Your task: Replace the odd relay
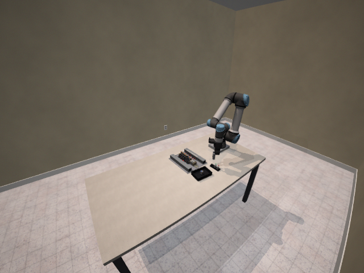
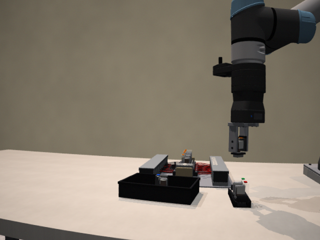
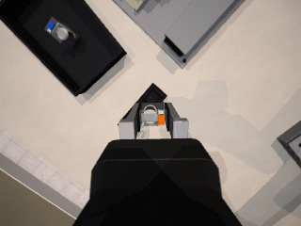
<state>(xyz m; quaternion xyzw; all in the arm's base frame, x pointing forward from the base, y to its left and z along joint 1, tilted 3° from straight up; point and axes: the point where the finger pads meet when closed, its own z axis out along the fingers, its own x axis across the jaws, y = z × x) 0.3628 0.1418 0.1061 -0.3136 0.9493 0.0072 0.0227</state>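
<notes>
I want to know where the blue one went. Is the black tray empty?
Not empty. The black tray holds one relay with a blue button, lying on the tray floor.

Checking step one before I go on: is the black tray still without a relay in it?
No. In the wrist view a relay with a blue button lies inside the black tray.
</notes>
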